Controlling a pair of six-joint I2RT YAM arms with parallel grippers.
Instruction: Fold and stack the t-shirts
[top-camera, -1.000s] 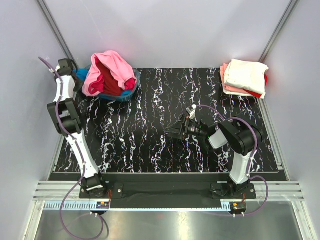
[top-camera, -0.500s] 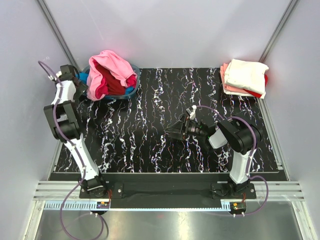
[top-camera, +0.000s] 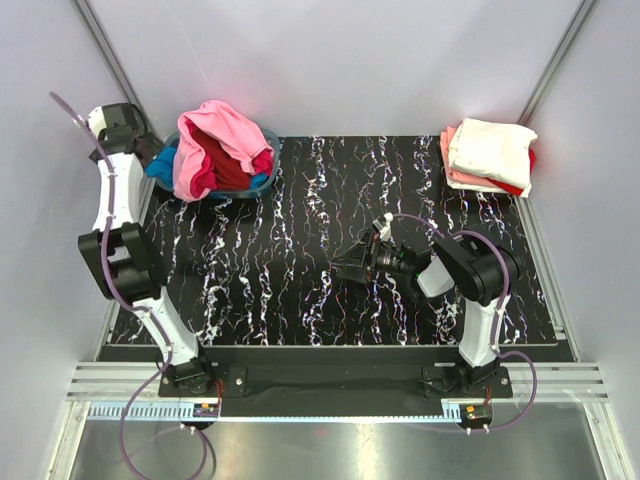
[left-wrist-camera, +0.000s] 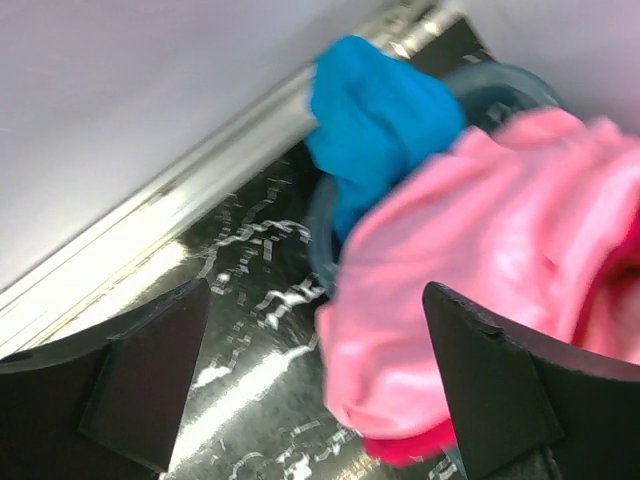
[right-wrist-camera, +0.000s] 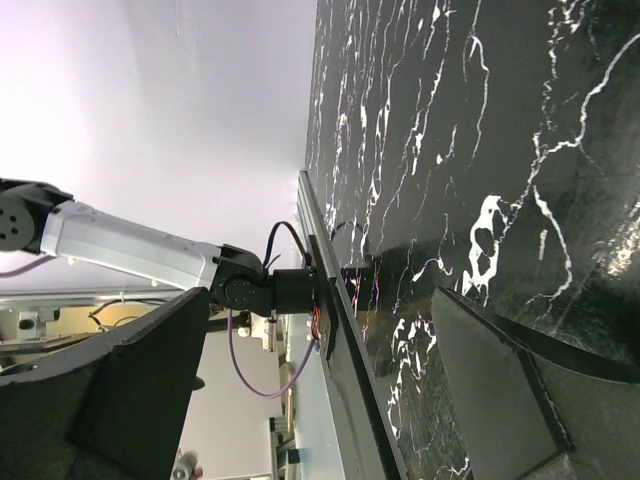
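Left wrist view has the left claw (left-wrist-camera: 318, 380) spread wide and holding nothing. The heap of t-shirts sits just ahead of its fingers. A light pink shirt (left-wrist-camera: 500, 230) lies nearest and spills over the rim of the basin (left-wrist-camera: 322, 230). A bright blue shirt (left-wrist-camera: 385, 110) is beyond it, and a hot pink edge (left-wrist-camera: 410, 450) shows underneath. The right claw (right-wrist-camera: 320, 390) is also spread and empty, low over the bare table (right-wrist-camera: 450, 120). It is well apart from the basin ahead of it and from the folded stack behind it.

The cloth looks light and limp, so it will likely sag and drag its neighbours along. The overhanging edge of the light pink shirt seems the best hold, pinching one layer only.

There is one basin, holding three shirts for certain. A dark red fold (top-camera: 232, 170) in the middle may be a fourth. The stack holds three: a cream white shirt (top-camera: 490, 148) on top, a salmon shirt (top-camera: 447, 160) under it, and a red sliver (top-camera: 529, 160) lowest.
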